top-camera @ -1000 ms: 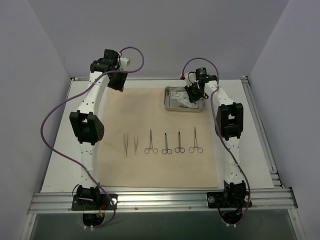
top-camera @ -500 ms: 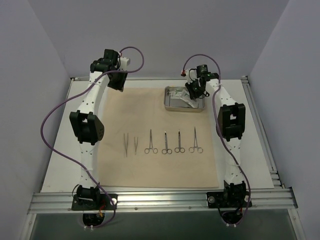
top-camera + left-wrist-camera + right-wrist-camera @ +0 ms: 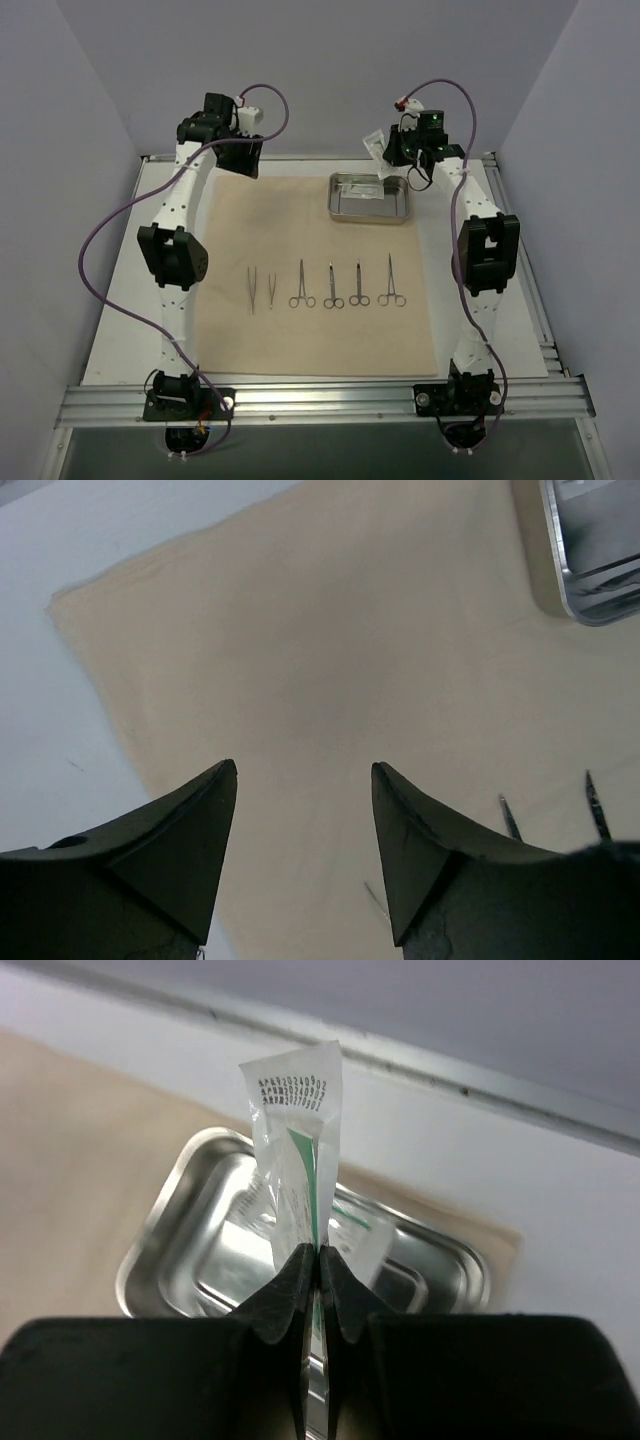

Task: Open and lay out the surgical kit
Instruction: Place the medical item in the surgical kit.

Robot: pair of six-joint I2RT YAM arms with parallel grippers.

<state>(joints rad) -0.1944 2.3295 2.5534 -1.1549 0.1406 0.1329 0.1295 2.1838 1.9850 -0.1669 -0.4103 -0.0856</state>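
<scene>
The right arm has risen from the steel tray and swung toward the far edge of the counter. Its right claw was down inside the tray a second ago and is now up in the air, carrying a white packet. In the right wrist view, that claw is pinched tight on the lower end of the white packet, which stands upright above the tray. The tray, which held a small heap of white before, now holds only a second packet, lying flat inside it.

The left arm stays at the far left corner of the cloth wrap, its wrist turned a little. The left claw hangs over bare cloth with its fingers well apart and nothing between them; its midpoint is over the beige fabric, and a corner of the tray shows at the upper right.

The row of instruments has not moved.

Count:
- One cloth wrap, spread flat.
- One tray.
- Two packets, one held and one in the tray.
- Two tweezers.
- Two clamps and two scissors, set side by side and apart, right of the tweezers.
</scene>
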